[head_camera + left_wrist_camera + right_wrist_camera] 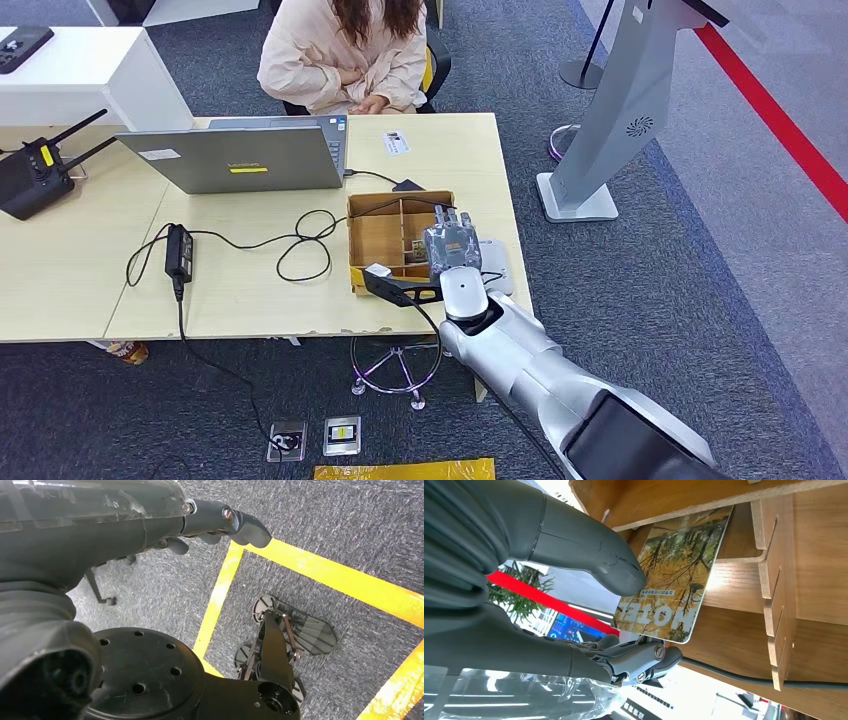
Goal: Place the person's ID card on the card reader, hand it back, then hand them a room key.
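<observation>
My right hand (452, 240) reaches into the wooden divided box (380, 238) near the table's right end. In the right wrist view a room key card (671, 575) with an autumn tree picture and hotel lettering leans in a box compartment (744, 585). The thumb (589, 550) presses on its face and the fingers (644, 660) curl at its other side, pinching it. A white card reader (498, 265) lies just right of the hand. The ID card (395, 143) lies on the table in front of the seated person (345, 55). My left hand (150, 525) hangs over the floor, holding nothing.
An open laptop (240, 160) stands at the table's far side, with a power brick (180, 250) and looped cables (305, 245) in the middle. A black radio unit (30, 175) sits at the left. A grey kiosk stand (610, 120) rises right of the table.
</observation>
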Available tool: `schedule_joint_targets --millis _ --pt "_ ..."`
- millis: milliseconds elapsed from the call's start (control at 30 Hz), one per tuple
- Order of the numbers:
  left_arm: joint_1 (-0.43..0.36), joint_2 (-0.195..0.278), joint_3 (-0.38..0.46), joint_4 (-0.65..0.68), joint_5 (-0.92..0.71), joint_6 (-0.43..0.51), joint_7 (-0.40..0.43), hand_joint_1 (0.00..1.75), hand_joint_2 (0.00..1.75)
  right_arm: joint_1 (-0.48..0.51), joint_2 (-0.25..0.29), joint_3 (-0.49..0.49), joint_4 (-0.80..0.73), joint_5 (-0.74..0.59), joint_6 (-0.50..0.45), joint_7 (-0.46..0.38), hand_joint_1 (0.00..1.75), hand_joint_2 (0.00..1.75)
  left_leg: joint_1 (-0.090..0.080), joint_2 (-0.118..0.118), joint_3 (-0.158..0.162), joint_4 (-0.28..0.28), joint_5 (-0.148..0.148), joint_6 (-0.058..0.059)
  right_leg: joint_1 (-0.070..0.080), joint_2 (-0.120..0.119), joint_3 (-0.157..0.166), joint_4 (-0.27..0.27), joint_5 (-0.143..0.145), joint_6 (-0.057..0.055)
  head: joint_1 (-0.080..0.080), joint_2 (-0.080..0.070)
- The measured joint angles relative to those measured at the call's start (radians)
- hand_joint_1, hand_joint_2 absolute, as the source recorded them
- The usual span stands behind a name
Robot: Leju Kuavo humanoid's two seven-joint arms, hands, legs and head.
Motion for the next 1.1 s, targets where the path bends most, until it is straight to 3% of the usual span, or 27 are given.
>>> schedule_joint_targets --millis 1100 --pt "0.000 0.000 -0.002 0.000 0.001 0.036 0.050 0.00 0.00 0.000 -0.005 0.000 -0.041 0.010 -0.025 0.022 1.75 1.75 0.000 0.000 0.000 0.000 0.000 0.000 0.000 0.000 0.000 0.000 0.000 0.000 0.000 0.000"
